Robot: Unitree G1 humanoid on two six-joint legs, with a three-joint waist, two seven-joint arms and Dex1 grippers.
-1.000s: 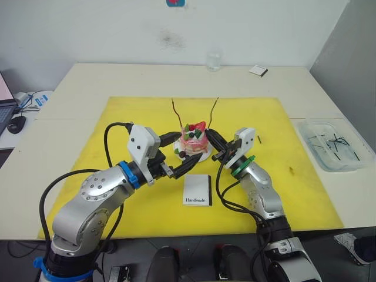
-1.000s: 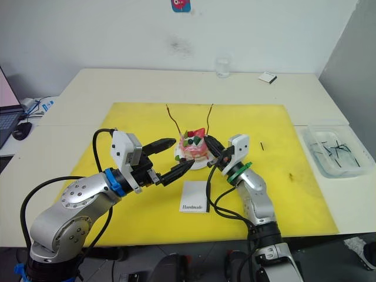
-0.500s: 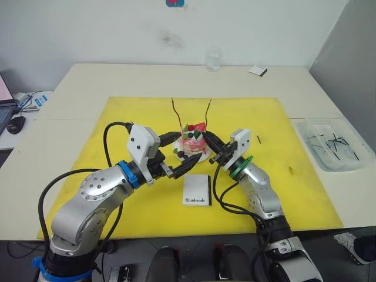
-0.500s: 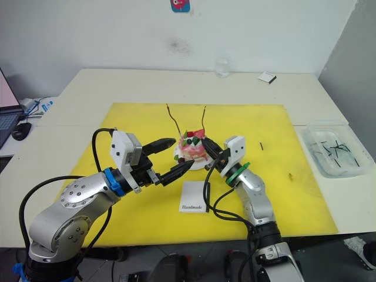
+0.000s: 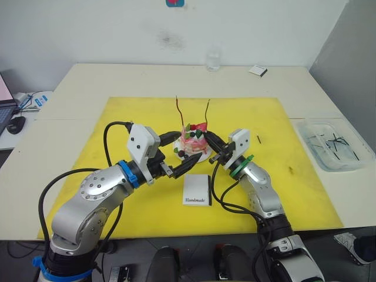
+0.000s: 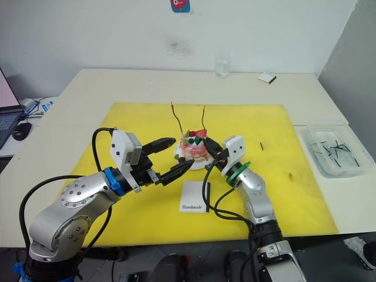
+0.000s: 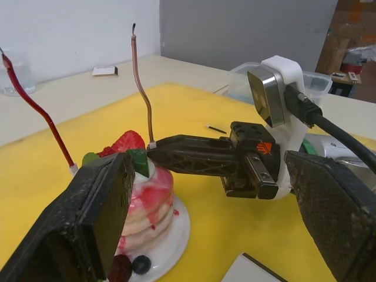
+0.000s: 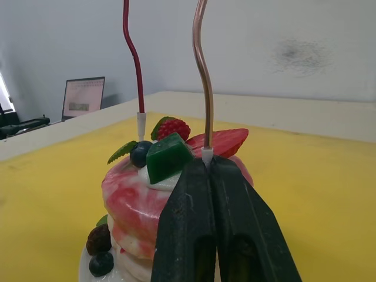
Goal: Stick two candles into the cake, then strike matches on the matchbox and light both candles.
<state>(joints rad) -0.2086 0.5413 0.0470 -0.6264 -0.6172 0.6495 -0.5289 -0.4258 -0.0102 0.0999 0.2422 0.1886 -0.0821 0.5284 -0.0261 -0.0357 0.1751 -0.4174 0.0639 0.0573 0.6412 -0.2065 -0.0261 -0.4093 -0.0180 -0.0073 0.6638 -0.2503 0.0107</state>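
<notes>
Light was bright, even and diffuse from above; shadows were soft. Nearest fingers (image 7: pixel 97 223) were blurred in the left wrist view.

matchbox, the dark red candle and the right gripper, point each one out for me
matchbox (image 5: pixel 197 190), left eye view, middle of its white top.
dark red candle (image 8: pixel 133 66), right wrist view, mid-length of its wavy stem.
right gripper (image 8: pixel 207 167), right wrist view, between its fingertips at the other candle's pale end.

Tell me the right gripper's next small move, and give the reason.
Probably push straight down a little more, then let go. The right gripper is shut on the pale base of the gold candle just above the cake, while the red candle already stands planted.
</notes>
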